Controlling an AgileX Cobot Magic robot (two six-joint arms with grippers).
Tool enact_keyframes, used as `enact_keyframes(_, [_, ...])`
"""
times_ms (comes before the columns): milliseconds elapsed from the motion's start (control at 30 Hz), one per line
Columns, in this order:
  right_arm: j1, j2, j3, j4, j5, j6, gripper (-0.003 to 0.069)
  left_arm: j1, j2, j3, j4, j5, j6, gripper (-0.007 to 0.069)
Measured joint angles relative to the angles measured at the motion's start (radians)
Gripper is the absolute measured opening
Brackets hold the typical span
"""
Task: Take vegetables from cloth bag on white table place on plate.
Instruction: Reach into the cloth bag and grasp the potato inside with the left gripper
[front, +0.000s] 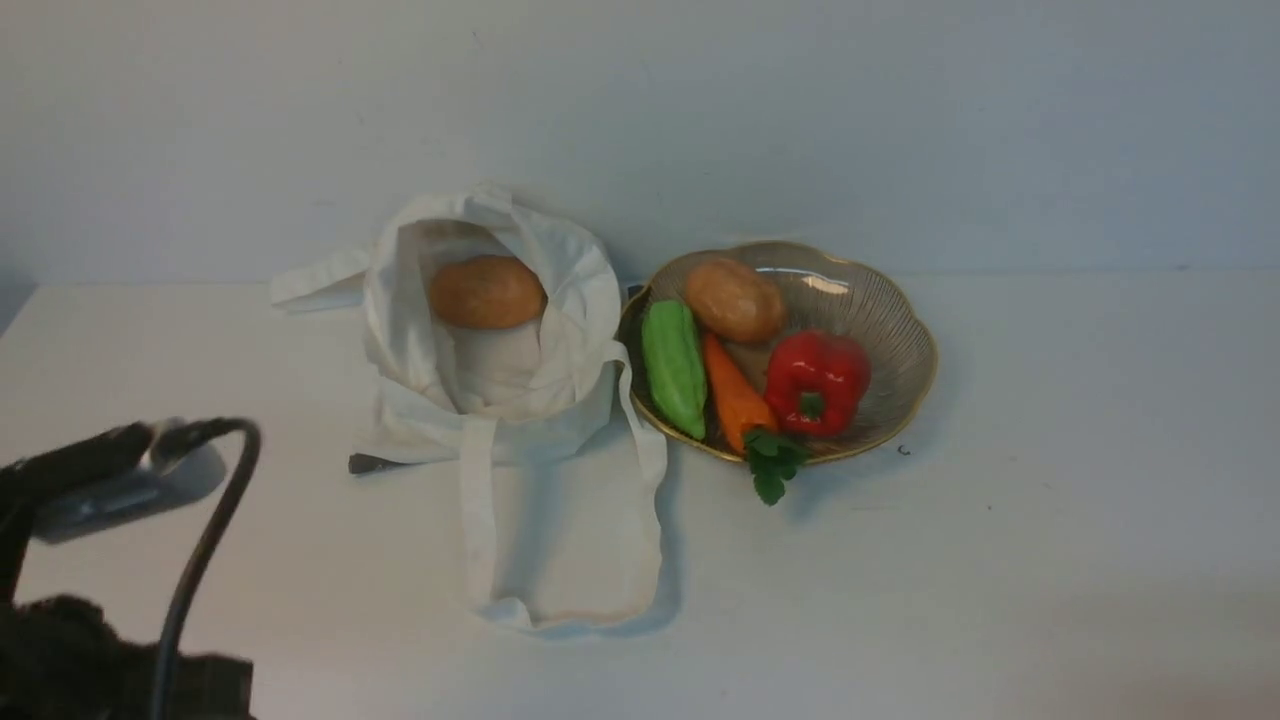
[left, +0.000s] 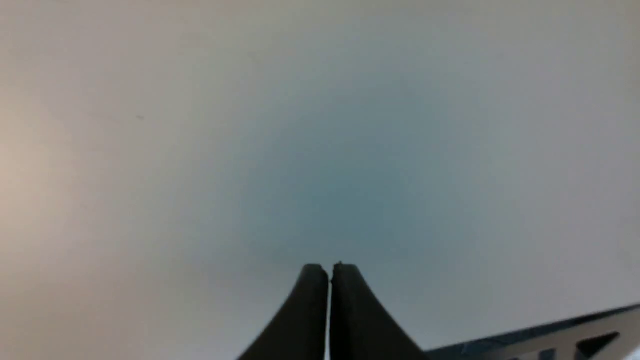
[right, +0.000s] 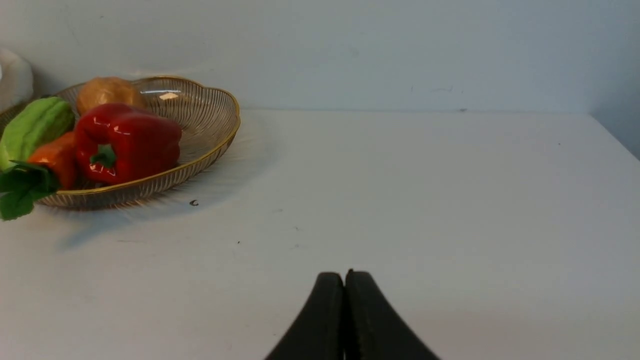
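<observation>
While both arms hang clear of the work, one oval tan-brown potato (front: 487, 291) sits in the open mouth of the wrinkled off-white cloth bag (front: 530, 420). The bag stands on the plain white table (front: 1050, 520), with a long strap handle (front: 480, 520) lying flat in front of it. Just beside the bag, on its right, the scallop-edged grey-brown plate with a gold rim (front: 885, 300) holds a second tan-brown potato (front: 735, 300), a green ridged gourd (front: 674, 367), an orange carrot with green leaves (front: 735, 400) and a glossy red bell pepper (front: 816, 380) — all crowded together. The left gripper (left: 329, 272) has its black fingers pressed together on nothing, facing a blank pale surface. The right gripper (right: 344, 280) is likewise closed and empty — low over bare table, well apart from the plate.
</observation>
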Motion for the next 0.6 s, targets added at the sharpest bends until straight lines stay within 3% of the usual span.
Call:
enact_keyframes(233, [0.0, 0.0, 0.0, 0.0, 0.0, 0.003, -0.0015, -0.057, 0.308, -0.222, 0.016, -0.028, 0.055, 0.0041])
enact_keyframes(367, [0.0, 0.0, 0.0, 0.0, 0.0, 0.003, -0.0015, -0.146, 0.501, -0.435, 0.064, -0.03, 0.051, 0.0143])
enact_keyframes(400, [0.0, 0.0, 0.0, 0.0, 0.0, 0.003, -0.0015, -0.149, 0.501, -0.444, 0.064, -0.03, 0.05, 0.0143])
enact_keyframes(500, [0.0, 0.0, 0.0, 0.0, 0.0, 0.003, -0.0015, -0.196, 0.637, -0.596, 0.108, -0.072, 0.008, 0.0253])
enact_keyframes(600, [0.0, 0.0, 0.0, 0.0, 0.0, 0.003, -0.0015, -0.205, 0.702, -0.657, 0.122, -0.114, -0.027, 0.0311])
